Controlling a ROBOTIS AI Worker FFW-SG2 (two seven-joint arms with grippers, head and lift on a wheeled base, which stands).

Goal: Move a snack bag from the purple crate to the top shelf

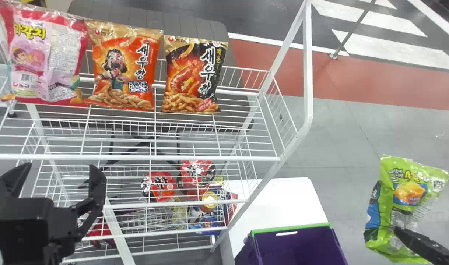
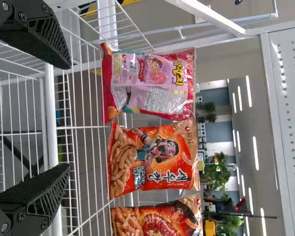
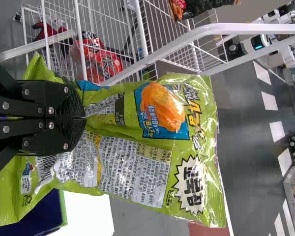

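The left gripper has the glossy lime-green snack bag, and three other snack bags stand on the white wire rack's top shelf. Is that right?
Wrong gripper: the right wrist view shows the right gripper clamping the glossy lime-green snack bag. Three other snack bags do stand on the top shelf.

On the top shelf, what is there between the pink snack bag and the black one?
An orange snack bag stands between them, in the head and left wrist views.

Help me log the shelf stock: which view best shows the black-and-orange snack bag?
The head view: it shows the black-and-orange snack bag whole, front to the camera. The left wrist view cuts part of it off; the right wrist view catches a strip.
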